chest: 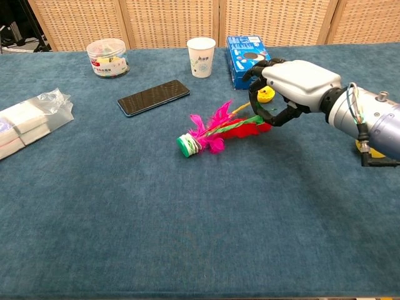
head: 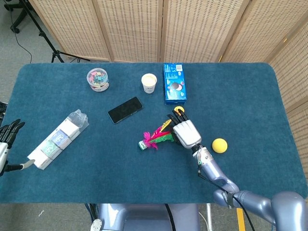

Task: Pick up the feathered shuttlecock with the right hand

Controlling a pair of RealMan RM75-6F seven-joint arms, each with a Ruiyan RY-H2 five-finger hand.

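The feathered shuttlecock lies on the blue table, green base to the left, pink, red and green feathers pointing right. My right hand is over the feather end; its fingers curl down from above and the thumb meets them at the green feather, closing round its tip. The base still touches the cloth. My left hand hangs off the table's left edge with fingers apart, holding nothing.
A small yellow duck toy sits just behind my right hand's fingers, with a blue box and paper cup beyond. A yellow ball lies right of the forearm. Phone, clip jar and plastic packet lie to the left.
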